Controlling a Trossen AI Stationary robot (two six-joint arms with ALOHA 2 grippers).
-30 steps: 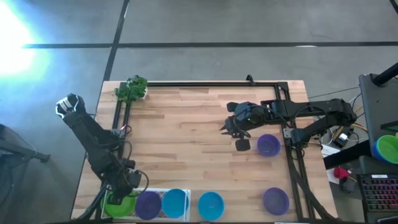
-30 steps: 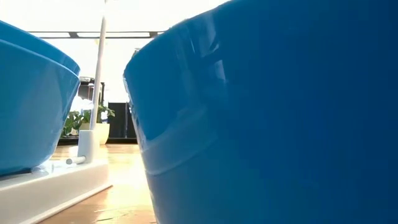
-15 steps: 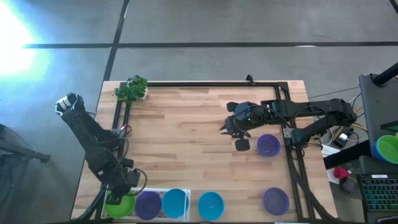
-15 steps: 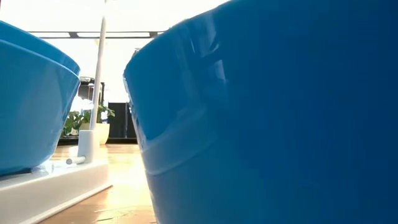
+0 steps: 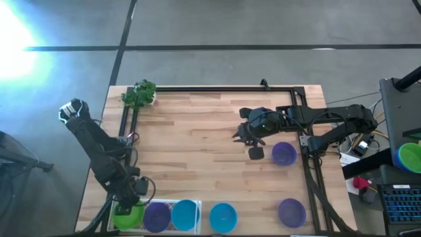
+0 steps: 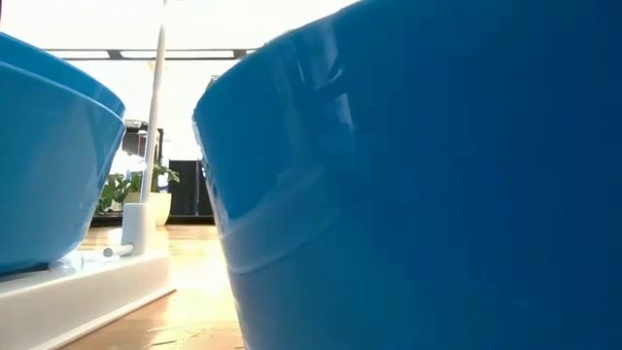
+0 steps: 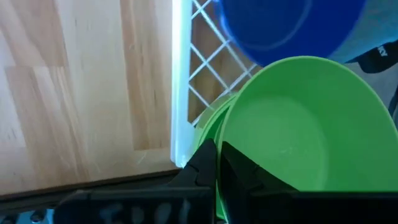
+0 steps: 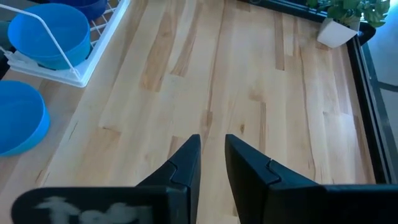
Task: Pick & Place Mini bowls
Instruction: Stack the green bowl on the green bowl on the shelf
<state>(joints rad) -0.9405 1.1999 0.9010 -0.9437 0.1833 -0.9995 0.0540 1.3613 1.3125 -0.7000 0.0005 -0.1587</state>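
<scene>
The low view gives me almost nothing: a blue bowl fills the right two-thirds of it, a second blue bowl is cut off at the side, and the tray's white edge, wood, the plant and the bright background show between them. My left claw sits at the near left corner of the table, over the tray's end. In the left wrist view its fingers are pressed together on the rim of a green bowl, with the rim of a second green bowl peeking out beneath it; how many are nested there I can't tell. From above, my own arm covers half of that green bowl.

Against half a second ago, nothing has moved except my left arm, which has crept a touch along the tray edge. The right arm hasn't budged.

My right claw hovers over mid-table with its fingers a narrow slot apart, empty, and a purple bowl just beside it. Another purple bowl sits near the right front edge, and a loose blue bowl just off the tray. In the tray, a purple bowl and a blue bowl stand in a row beside the green. The plant keeps the far left corner. Bare wood lies wide open across the middle, inside the black frame
</scene>
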